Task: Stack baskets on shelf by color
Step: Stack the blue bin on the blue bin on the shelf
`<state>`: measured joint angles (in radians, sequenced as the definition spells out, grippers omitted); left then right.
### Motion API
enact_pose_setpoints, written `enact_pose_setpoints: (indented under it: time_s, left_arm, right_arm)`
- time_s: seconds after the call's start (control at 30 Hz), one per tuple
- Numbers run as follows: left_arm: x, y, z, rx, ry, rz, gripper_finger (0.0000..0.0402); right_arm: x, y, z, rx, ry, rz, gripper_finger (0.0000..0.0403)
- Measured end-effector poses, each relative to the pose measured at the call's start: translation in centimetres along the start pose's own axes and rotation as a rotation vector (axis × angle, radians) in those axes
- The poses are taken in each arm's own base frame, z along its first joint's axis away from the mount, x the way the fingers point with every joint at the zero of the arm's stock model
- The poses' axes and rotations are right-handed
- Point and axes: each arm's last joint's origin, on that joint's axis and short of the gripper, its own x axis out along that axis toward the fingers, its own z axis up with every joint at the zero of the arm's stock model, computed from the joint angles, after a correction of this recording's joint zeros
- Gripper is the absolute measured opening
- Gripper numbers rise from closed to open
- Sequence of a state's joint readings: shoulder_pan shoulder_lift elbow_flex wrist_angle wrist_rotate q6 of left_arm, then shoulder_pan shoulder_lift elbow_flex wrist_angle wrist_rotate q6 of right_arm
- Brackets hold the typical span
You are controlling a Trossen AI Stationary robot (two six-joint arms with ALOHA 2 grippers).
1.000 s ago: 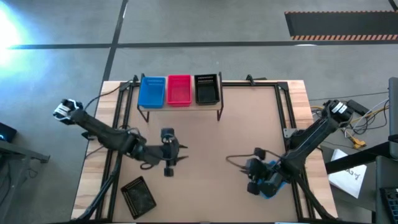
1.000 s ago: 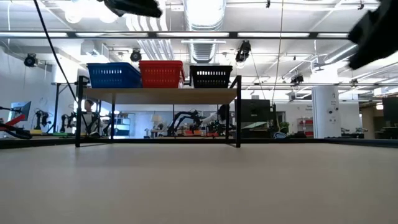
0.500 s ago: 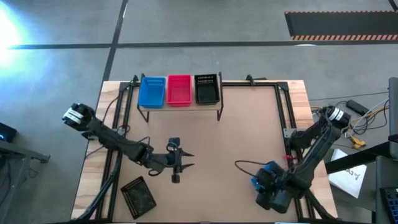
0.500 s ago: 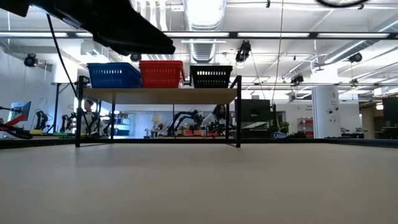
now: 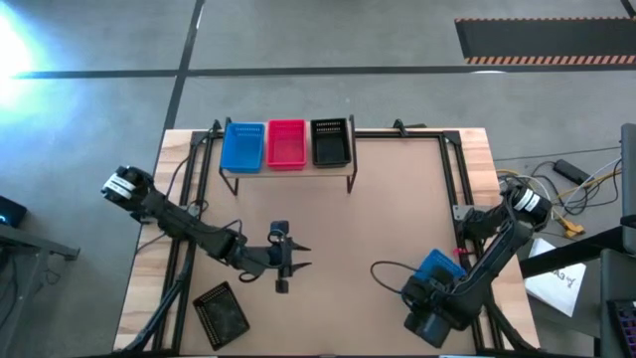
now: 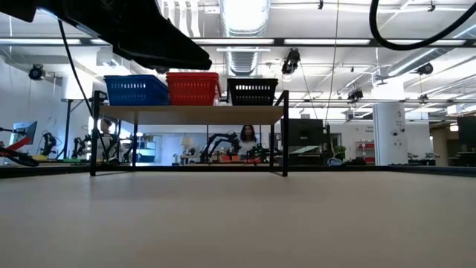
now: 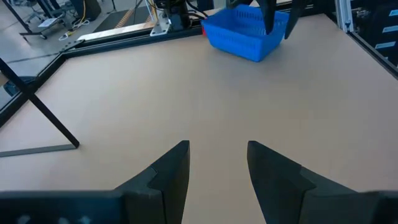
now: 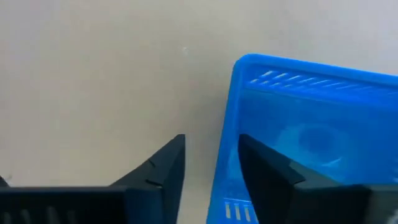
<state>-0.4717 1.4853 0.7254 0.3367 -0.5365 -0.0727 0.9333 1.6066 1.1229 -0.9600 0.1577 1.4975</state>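
The shelf [image 5: 286, 167] stands at the table's far edge. On its plank sit a blue basket [image 5: 243, 147], a red basket [image 5: 286, 145] and a black basket [image 5: 332, 144] in a row, also seen in the low view as blue [image 6: 134, 90], red [image 6: 193, 88] and black [image 6: 253, 91]. Another blue basket [image 5: 438, 266] lies on the table at the near right. My right gripper [image 8: 211, 171] stands open over it, one finger inside and one outside its near end wall [image 8: 227, 143]. My left gripper [image 5: 301, 259] hovers open over the table's middle and holds nothing. My right gripper [image 7: 280, 17] comes down on the blue basket [image 7: 245, 34] from above. Its fingers stand on either side of the end wall toward the table's near edge. I cannot tell whether either finger touches that wall. The basket rests flat on the table.
A black basket [image 5: 221, 310] lies on the table near the front left corner. Black frame rails [image 5: 459, 189] run along both table sides. A cable [image 5: 388, 273] loops beside the right gripper. The tabletop between the shelf and the arms is bare.
My right gripper has drawn back toward the table's near edge, and the blue basket, then mostly under it, now shows on its far side. My left gripper has shifted a little toward the right and near edges, then stayed still.
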Motion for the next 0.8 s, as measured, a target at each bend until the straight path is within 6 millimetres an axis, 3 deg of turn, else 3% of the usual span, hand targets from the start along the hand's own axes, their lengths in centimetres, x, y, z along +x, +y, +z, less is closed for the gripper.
enact_pose_setpoints:
  time_s: [0.17, 0.43, 0.57, 0.67, 0.8]
  left_arm:
    - [0.0, 0.0, 0.0, 0.000, 0.000, 0.000, 0.0145]
    - [0.0, 0.0, 0.0, 0.000, 0.000, 0.000, 0.0145]
    - [0.0, 0.0, 0.0, 0.001, 0.001, 0.000, 0.0145]
    - [-0.2, -0.4, 0.9, 0.002, -0.023, -0.006, 0.0145]
    - [-1.0, -1.7, 2.4, 0.068, -0.070, 0.029, 0.0145]
  right_arm:
    - [0.1, -0.5, 0.0, -0.007, 0.002, -0.009, 0.0100]
    - [1.2, -1.4, -0.2, -0.111, 0.016, -0.086, 0.0097]
    - [1.5, -1.2, 0.0, -0.193, 0.012, -0.081, 0.0058]
    - [1.5, -0.9, 0.9, -0.261, -0.015, -0.069, 0.0019]
    - [1.6, -0.4, 3.6, -0.335, -0.107, -0.033, 0.0011]
